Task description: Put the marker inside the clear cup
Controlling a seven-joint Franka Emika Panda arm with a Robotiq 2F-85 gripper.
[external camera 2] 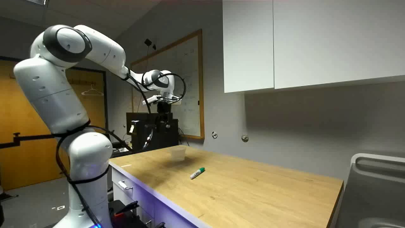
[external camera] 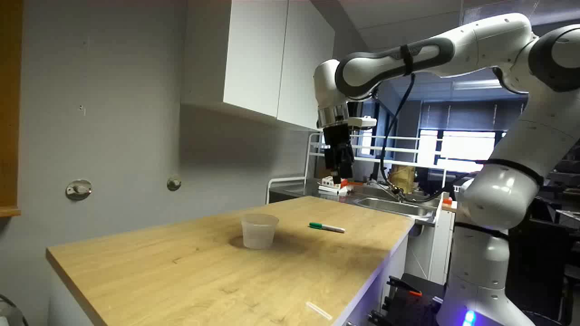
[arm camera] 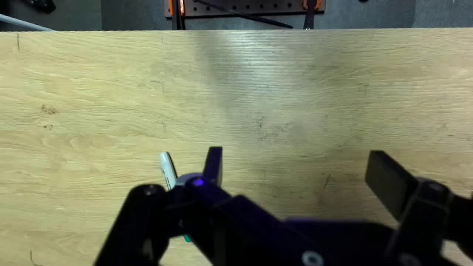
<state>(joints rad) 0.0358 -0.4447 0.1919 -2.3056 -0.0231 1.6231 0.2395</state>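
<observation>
The marker point(external camera: 327, 227), with a green cap and pale grey body, lies on the wooden table point(external camera: 204, 280). It also lies there in the other view angle point(external camera 2: 197, 173). The clear cup point(external camera: 259, 233), whitish and translucent, stands upright on the table, apart from the marker; it shows faintly too point(external camera 2: 177, 154) and is out of the wrist view. My gripper point(external camera: 340, 174) is high above the table, touching neither. In the wrist view my gripper point(arm camera: 293, 159) has its fingers wide apart with only table between them. The marker point(arm camera: 168, 170) lies beside the left finger, its middle hidden by it.
White wall cupboards point(external camera: 258, 59) hang above the table's back. A sink point(external camera: 394, 206) and a white rack point(external camera: 290, 179) stand past one end. A dark grey draining surface point(external camera 2: 373, 193) adjoins that end. A short white strip point(external camera: 319, 310) lies near the table's front edge.
</observation>
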